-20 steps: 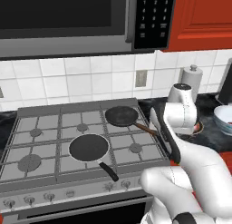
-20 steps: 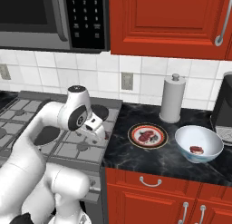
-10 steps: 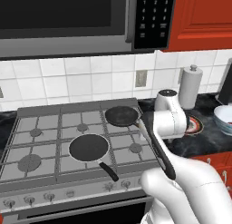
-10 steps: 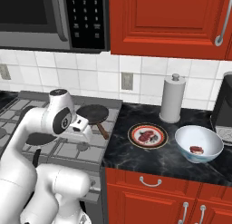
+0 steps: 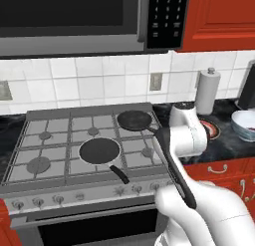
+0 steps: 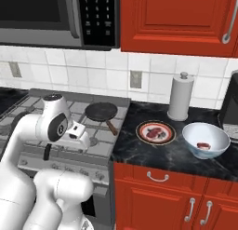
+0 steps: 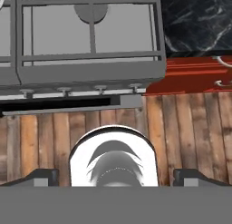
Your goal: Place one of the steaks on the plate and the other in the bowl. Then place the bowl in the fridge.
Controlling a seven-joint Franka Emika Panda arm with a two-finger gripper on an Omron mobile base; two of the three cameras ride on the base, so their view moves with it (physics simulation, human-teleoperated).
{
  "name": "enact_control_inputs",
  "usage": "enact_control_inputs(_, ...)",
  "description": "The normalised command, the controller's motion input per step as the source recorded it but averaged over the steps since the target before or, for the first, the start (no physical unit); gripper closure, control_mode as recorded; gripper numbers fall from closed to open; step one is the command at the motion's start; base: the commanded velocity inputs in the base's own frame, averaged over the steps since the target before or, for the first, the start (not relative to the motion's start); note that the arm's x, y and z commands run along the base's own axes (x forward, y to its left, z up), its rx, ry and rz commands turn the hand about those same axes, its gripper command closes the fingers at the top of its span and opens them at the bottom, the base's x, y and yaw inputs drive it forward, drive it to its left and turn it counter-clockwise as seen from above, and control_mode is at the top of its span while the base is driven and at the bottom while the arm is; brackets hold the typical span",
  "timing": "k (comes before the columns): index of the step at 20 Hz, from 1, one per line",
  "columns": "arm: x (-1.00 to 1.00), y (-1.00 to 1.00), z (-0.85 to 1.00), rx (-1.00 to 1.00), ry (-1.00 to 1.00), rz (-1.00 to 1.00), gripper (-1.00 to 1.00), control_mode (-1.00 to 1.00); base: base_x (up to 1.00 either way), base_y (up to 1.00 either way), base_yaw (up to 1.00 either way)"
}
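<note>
The plate, whitish with a red rim, lies on the dark counter right of the stove, and one steak rests on it. To its right stands the pale bowl with the other steak inside. From the left base the plate is partly behind my arm, and the bowl sits at the right edge. My gripper is open and empty; its fingertips point down at the stove's front edge and the floor. My hand hangs over the stove's right front, left of the plate. The fridge is out of view.
Two black frying pans sit on the grey stove. A paper towel roll stands behind the plate. A microwave and red cabinets hang overhead. Red drawers lie below the counter, over a wooden floor.
My arm has swung left, away from the plate and back over the stove's front. The gripper stayed open. Plate, bowl and steaks have not moved.
</note>
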Motion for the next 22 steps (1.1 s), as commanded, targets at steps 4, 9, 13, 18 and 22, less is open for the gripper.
enact_control_inputs(4,0.00,0.00,0.00,0.00,0.00,0.00,-1.00,1.00,-0.01,0.40,0.45)
enact_control_inputs(9,0.00,0.00,0.00,0.00,0.00,0.00,-1.00,1.00,-0.23,0.39,0.69)
enact_control_inputs(13,0.00,0.00,0.00,0.00,0.00,0.00,-1.00,1.00,-0.53,0.38,0.61)
enact_control_inputs(18,0.00,0.00,0.00,0.00,0.00,0.00,-1.00,1.00,0.02,0.35,0.65)
enact_control_inputs(22,0.00,0.00,0.00,0.00,0.00,0.00,-1.00,1.00,0.17,0.26,0.70)
